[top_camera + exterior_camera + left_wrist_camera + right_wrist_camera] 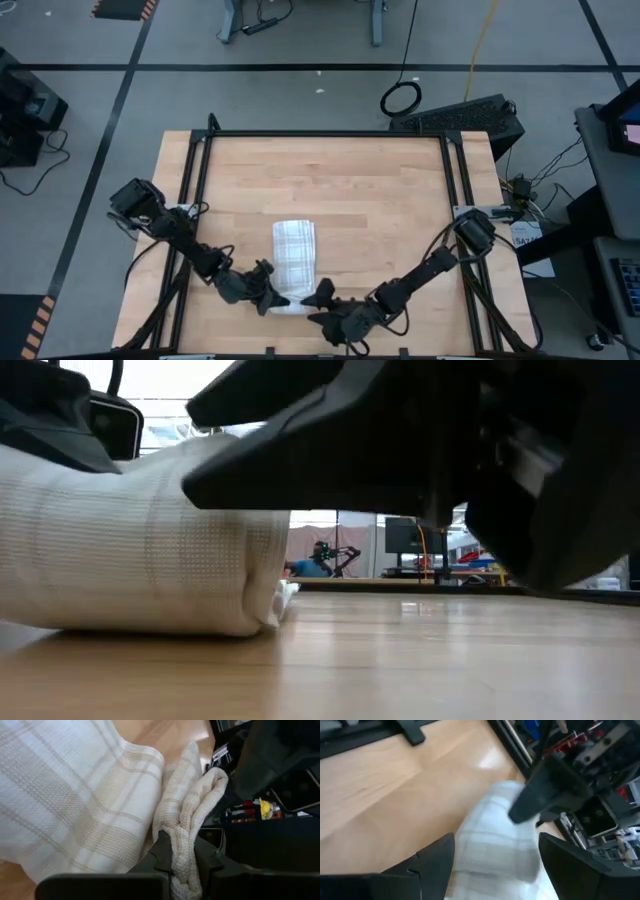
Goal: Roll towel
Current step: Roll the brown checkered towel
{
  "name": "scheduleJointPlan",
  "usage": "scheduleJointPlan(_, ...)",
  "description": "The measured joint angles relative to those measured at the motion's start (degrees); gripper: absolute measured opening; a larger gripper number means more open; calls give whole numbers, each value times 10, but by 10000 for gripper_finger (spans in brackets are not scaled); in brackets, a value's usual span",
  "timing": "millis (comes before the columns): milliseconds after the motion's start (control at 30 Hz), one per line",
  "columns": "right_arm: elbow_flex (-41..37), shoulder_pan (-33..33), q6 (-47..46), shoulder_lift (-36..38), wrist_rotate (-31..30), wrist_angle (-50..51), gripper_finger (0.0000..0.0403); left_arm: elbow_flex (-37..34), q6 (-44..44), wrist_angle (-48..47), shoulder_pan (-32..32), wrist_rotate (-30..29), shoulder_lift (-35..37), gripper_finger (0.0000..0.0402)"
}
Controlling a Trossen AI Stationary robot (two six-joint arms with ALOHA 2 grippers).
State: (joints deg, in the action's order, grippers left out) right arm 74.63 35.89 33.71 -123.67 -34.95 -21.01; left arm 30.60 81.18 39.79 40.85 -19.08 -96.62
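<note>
Towel (295,258), a thin white cloth with a faint grey check, lies folded into a narrow strip on the pale wooden table (380,200), its long axis running from the near edge toward the far one. Clamped on the bunched near end is the left gripper (272,297), while the right gripper (322,298) stands with fingers spread just beside that end, holding nothing.

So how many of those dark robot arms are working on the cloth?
2. The left gripper pinches the near end of the thin white checked cloth towel; the right gripper is open beside it. None seems hidden.

White towel (295,252) w/ faint grey check; light wood table (370,190).
</note>
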Motion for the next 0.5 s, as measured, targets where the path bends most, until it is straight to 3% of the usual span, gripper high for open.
scheduleJointPlan(200,0,-34,-30,0,58,20,279,-1,8,1,-11,10,0,31)
scheduleJointPlan(500,0,-47,-74,0,66,44,279,-1,9,1,-12,9,0,31)
